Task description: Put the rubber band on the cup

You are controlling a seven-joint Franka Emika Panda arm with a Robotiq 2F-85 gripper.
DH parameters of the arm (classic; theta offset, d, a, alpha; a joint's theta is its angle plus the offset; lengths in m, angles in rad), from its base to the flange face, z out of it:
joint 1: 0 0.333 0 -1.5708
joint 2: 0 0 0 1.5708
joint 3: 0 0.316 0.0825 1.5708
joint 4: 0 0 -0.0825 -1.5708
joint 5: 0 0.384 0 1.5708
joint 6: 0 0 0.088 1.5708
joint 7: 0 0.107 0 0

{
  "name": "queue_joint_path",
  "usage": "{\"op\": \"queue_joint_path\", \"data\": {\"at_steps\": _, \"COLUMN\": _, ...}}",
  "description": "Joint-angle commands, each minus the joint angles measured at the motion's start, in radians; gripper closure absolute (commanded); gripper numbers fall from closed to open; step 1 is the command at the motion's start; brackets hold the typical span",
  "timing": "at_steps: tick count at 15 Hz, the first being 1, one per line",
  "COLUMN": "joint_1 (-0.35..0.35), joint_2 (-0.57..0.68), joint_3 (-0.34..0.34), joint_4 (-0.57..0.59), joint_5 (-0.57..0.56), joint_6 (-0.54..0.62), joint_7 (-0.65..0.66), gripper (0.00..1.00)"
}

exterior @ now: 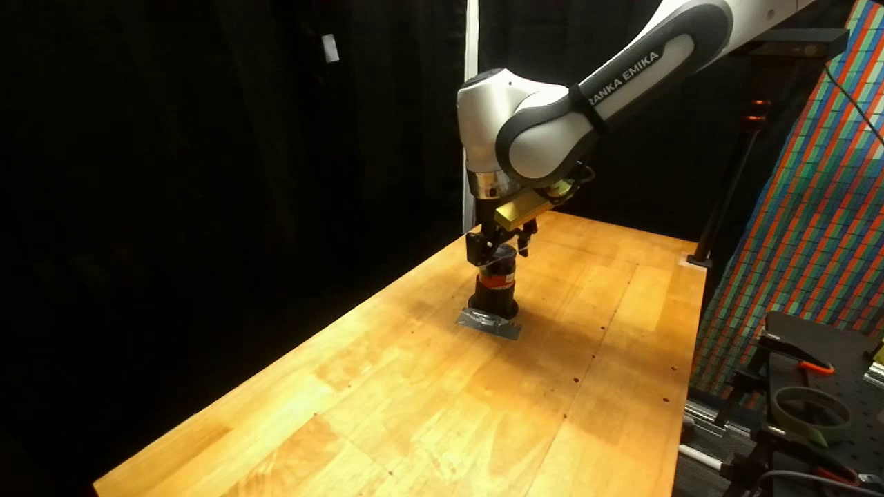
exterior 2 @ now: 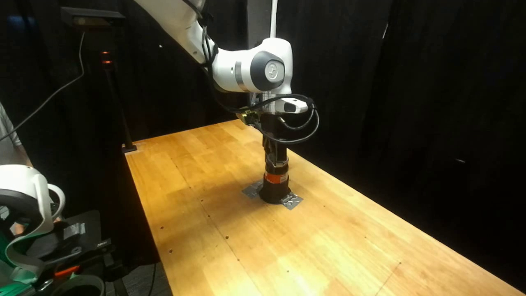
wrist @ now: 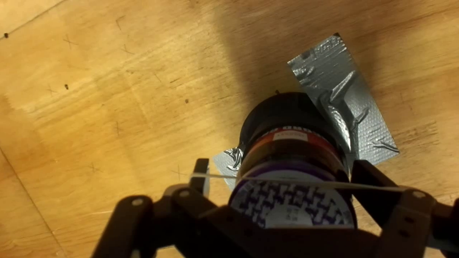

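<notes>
The fingers (wrist: 376, 195) stand well apart, left and right of the top of the cup (wrist: 292, 154) in the wrist view, with the rubber band (wrist: 330, 184) stretched between them. Its long axis runs nearly straight from the left finger to the right one, slightly slanted, crossing in front of the cup's round top as that camera sees it. Whether it passes behind cannot be told, nor whether either finger touches the cup. The gripper (exterior: 502, 250) points straight down. The cup stands upright, long axis vertical, its purple-and-white patterned top facing up, an orange-red stretch around its middle and its dark foot on the wooden table (exterior: 414, 414). In an exterior view, gray tape (exterior 2: 292, 201) touches the foot in two strips, at its left and its near right. In an exterior view the white arm (exterior: 545, 148) reaches in from the far right above the cup, which is on the table's far half, left of its middle. A black post (exterior: 730, 186) rises at the far right corner.
</notes>
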Motion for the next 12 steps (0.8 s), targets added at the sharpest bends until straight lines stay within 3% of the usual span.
{"op": "queue_joint_path", "data": {"at_steps": 1, "joint_1": -0.004, "joint_2": -0.040, "joint_3": -0.016, "joint_4": -0.097, "joint_5": -0.023, "joint_6": 0.064, "joint_7": -0.012, "gripper": 0.00}}
{"op": "queue_joint_path", "data": {"at_steps": 6, "joint_1": -0.010, "joint_2": -0.064, "joint_3": -0.032, "joint_4": -0.176, "joint_5": -0.021, "joint_6": 0.174, "joint_7": -0.005, "gripper": 0.00}}
{"op": "queue_joint_path", "data": {"at_steps": 12, "joint_1": -0.016, "joint_2": -0.181, "joint_3": -0.023, "joint_4": -0.340, "joint_5": -0.008, "joint_6": 0.236, "joint_7": -0.026, "gripper": 0.00}}
